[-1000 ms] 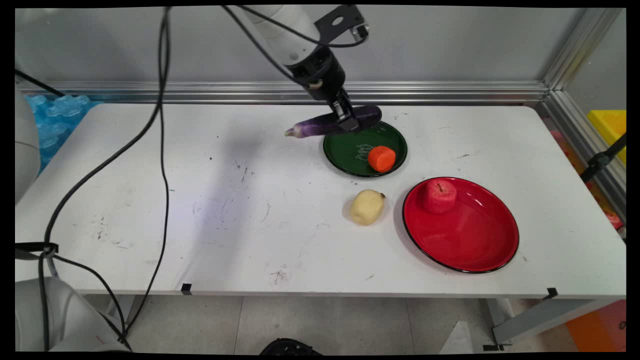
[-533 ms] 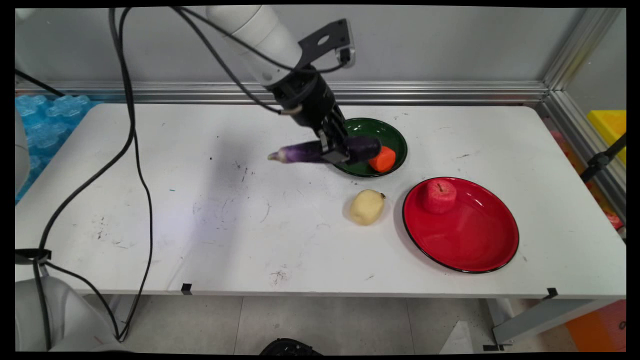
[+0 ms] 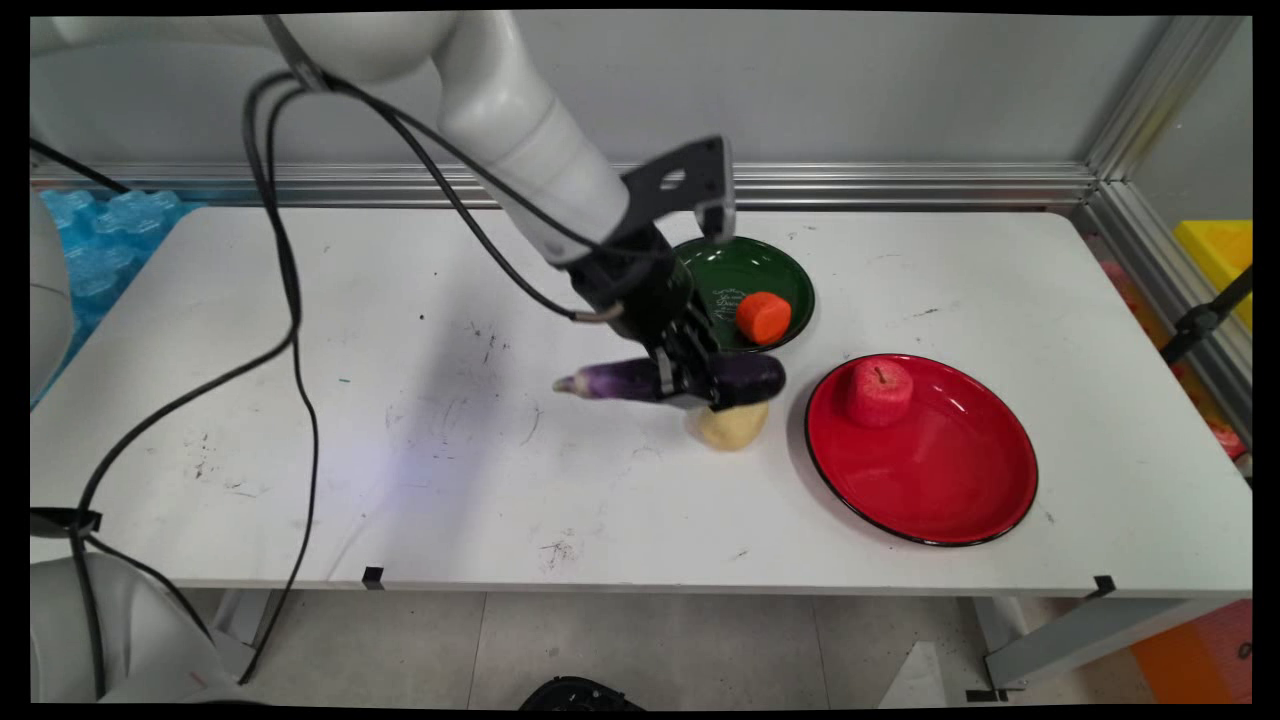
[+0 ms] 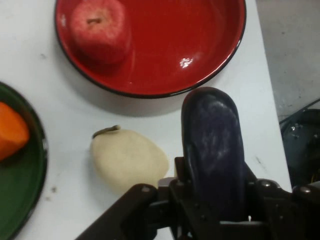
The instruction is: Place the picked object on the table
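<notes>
The white counter [image 3: 300,400] spreads widest under me, its whole left half bare but for scuffs and my hanging black cables [image 3: 290,330], so that side has the most open room; its near edge runs along the bottom and a metal rail [image 3: 900,185] closes the far edge against the wall. On the right sits the red plate [image 3: 940,480], its near rim close to the counter's front edge, with a red apple [image 3: 880,392] resting inside near its far-left rim. Beyond it, toward the rail, lies the smaller green plate [image 3: 745,270], partly hidden behind my wrist, with an orange carrot piece [image 3: 764,317] on its near-right side. My jaws [image 3: 690,385] are clamped on a purple eggplant [image 3: 740,377], gripping it around its middle so it lies level, the thin stem end pointing left over bare counter and the thick dark end pointing right toward the red plate's left rim. In the hand view the eggplant's [image 4: 212,145] rounded end stops just short of the red plate's [image 4: 220,60] black rim. Directly below me lies a pale potato [image 3: 735,425], in the narrow gap between the two plates; the eggplant hangs over its far side, and they do not touch.
</notes>
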Robot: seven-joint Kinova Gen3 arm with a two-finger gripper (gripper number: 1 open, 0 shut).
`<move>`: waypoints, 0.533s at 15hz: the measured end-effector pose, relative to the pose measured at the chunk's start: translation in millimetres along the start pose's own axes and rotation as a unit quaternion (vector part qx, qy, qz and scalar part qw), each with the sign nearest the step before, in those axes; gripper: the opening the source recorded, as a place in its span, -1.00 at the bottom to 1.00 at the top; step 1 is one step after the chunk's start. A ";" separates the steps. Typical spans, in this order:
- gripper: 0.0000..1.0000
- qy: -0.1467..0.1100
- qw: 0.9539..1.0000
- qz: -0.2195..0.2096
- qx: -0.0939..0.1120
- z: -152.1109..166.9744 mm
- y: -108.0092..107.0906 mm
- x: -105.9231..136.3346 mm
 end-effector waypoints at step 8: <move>-1.00 -0.013 1.000 0.006 -0.014 69.0 8.6 -11.0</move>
